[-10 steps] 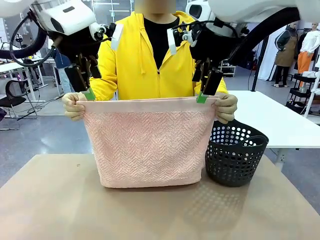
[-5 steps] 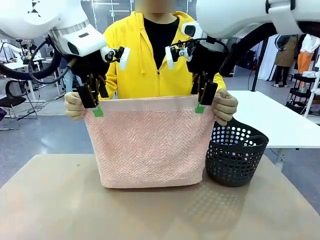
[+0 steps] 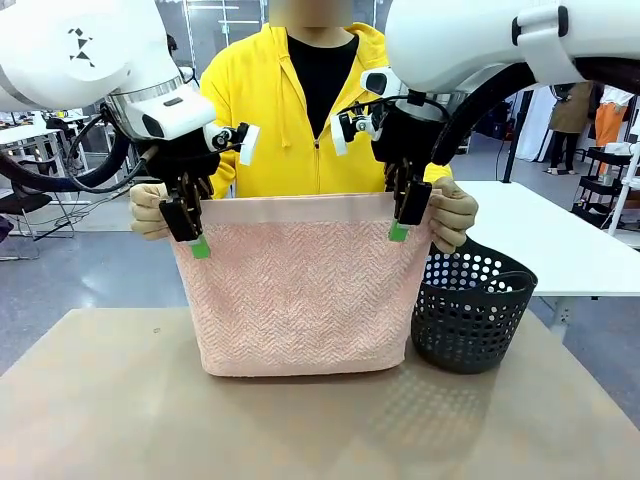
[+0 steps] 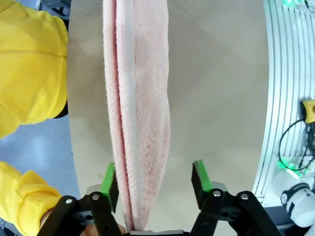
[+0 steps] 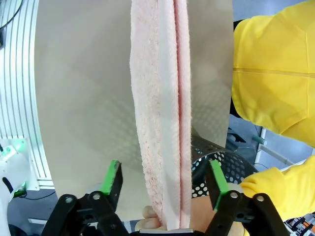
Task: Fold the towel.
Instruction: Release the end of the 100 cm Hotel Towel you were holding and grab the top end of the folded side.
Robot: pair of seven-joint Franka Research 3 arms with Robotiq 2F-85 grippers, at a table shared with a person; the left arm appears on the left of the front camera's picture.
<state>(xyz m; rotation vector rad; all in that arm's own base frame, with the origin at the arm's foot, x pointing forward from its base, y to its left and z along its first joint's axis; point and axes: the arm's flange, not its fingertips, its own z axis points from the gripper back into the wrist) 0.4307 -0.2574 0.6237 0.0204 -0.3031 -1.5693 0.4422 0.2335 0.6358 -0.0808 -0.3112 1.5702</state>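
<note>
Front view: person in yellow zip hoodie (image 3: 275, 130) stands at far side of the tan tabletop (image 3: 300, 430) and holds up a light salmon-pink terry towel with herringbone weave (image 3: 300, 290), one hand at picture left (image 3: 148, 212) and one hand at picture right (image 3: 455, 215) pinching its top corners. Towel hangs flat and doubled, smooth band along the top, lower edge down at table level; contact with the table can't be told. Left gripper (image 3: 192, 225) sits over the towel's top corner on the robot's left, just beside that hand; right gripper (image 3: 400, 215) sits over the opposite top corner, just inside the other hand. Black perforated plastic basket (image 3: 470, 315) stands on the table just beside the towel, on the robot's right. Left wrist view: left gripper (image 4: 154, 178) jaws spread, green pads (image 4: 201, 176) on either side of the towel's (image 4: 142, 98) doubled top edge, cloth closer to one pad, clear gap to the other, not clamped. Right wrist view: right gripper (image 5: 164, 179) also spread wide, towel edge (image 5: 162, 98) running between the pads (image 5: 112, 178), gaps both sides, nothing gripped; basket rim (image 5: 211, 162) and yellow sleeve visible past the cloth.
</note>
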